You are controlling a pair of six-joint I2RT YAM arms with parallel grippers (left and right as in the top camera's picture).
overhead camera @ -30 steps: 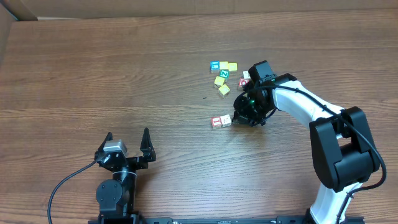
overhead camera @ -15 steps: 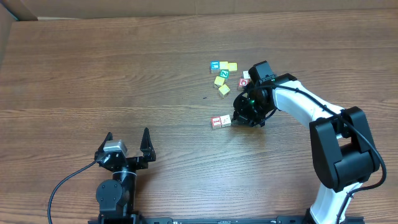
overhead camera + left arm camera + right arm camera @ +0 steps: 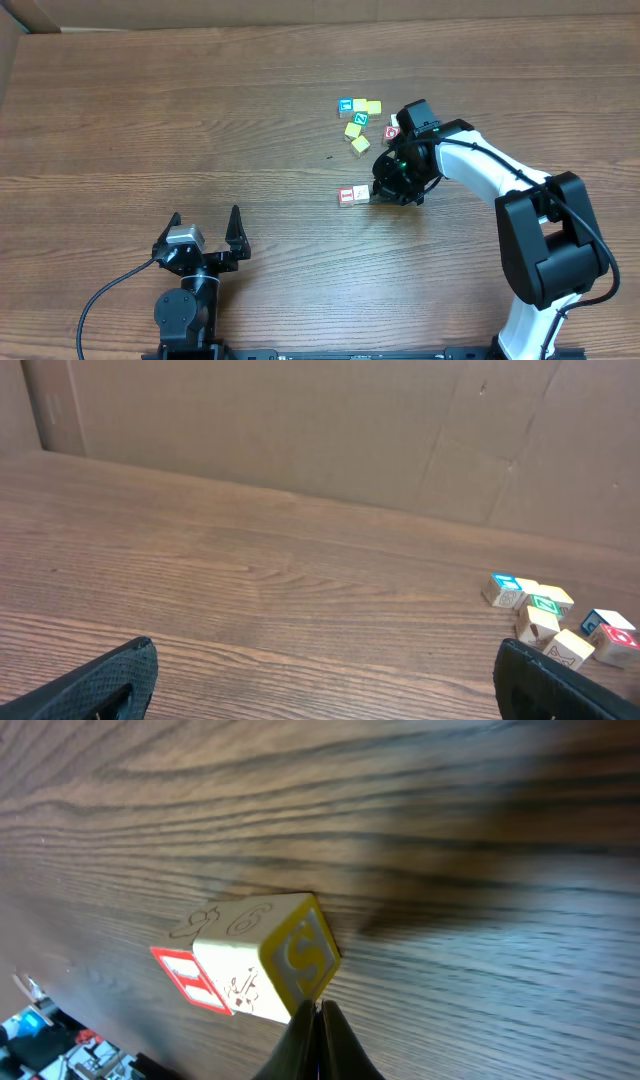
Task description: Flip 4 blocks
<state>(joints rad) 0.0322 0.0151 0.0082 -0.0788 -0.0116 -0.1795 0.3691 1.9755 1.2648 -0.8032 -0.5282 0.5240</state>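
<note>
Right gripper closed to a point against a pair of blocks

The right gripper (image 3: 320,1020) has its fingers pressed together, holding nothing — the tip touches the lower corner of the yellow S face of a pale block (image 3: 262,955), which sits flush against a red-framed block (image 3: 347,196) on the wooden table (image 3: 200,120). Another red-marked block (image 3: 392,131) lies just behind the arm, beside the coloured cluster (image 3: 358,118). The left gripper (image 3: 205,218) rests well apart, fingers spread wide — empty.
</note>
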